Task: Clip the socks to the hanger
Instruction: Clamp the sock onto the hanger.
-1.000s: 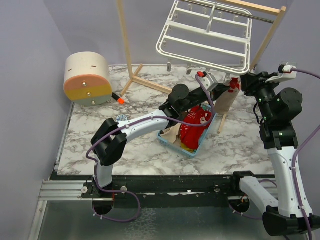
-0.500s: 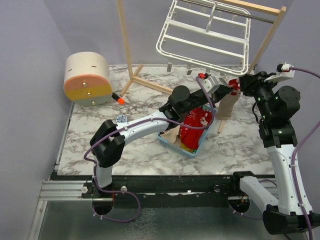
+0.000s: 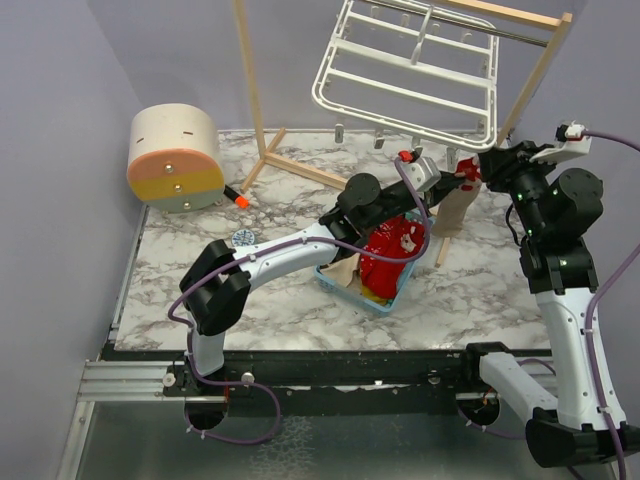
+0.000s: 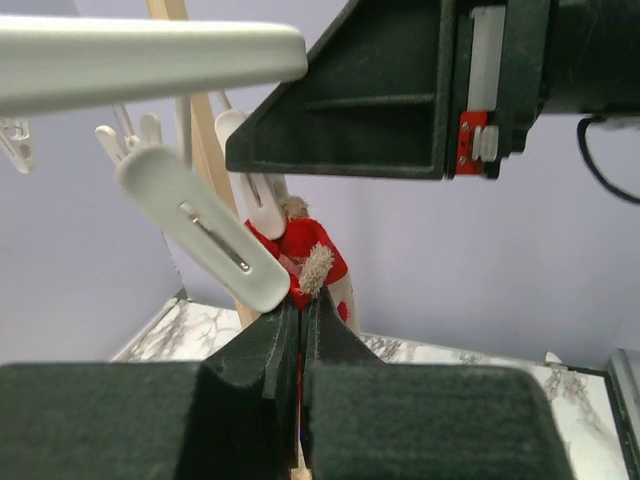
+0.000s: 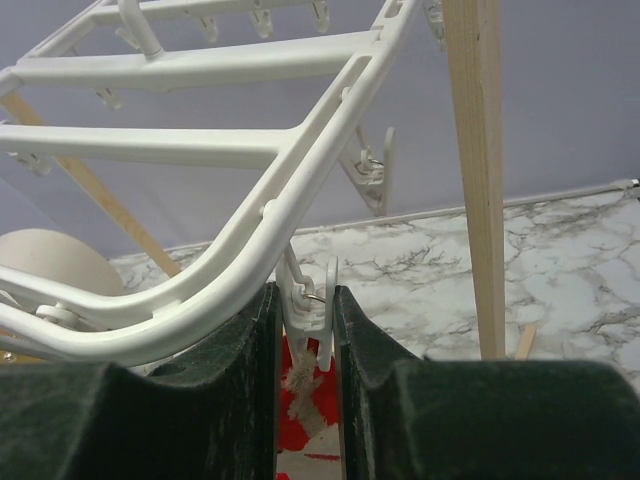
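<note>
The white hanger (image 3: 410, 70) hangs tilted from the wooden stand at the back. My left gripper (image 3: 447, 180) is shut on the top of a red and beige sock (image 3: 455, 210) and holds it up right under a hanger clip. In the left wrist view the sock (image 4: 310, 250) sticks up from my shut left gripper (image 4: 300, 315) next to white clips (image 4: 205, 232). My right gripper (image 3: 478, 168) squeezes one dangling clip (image 5: 315, 300) between its fingers, with the sock's frayed edge (image 5: 300, 385) just below the clip's mouth. More red socks (image 3: 385, 255) lie in the basket.
A light-blue basket (image 3: 395, 290) stands mid-table under the left arm. The wooden stand's posts (image 3: 255, 90) (image 5: 480, 170) flank the hanger. A beige, orange and yellow drum (image 3: 175, 158) and an orange marker (image 3: 238, 198) lie at the left.
My left gripper has barely moved and still holds the sock at the clip. My right gripper has stayed still on the clip.
</note>
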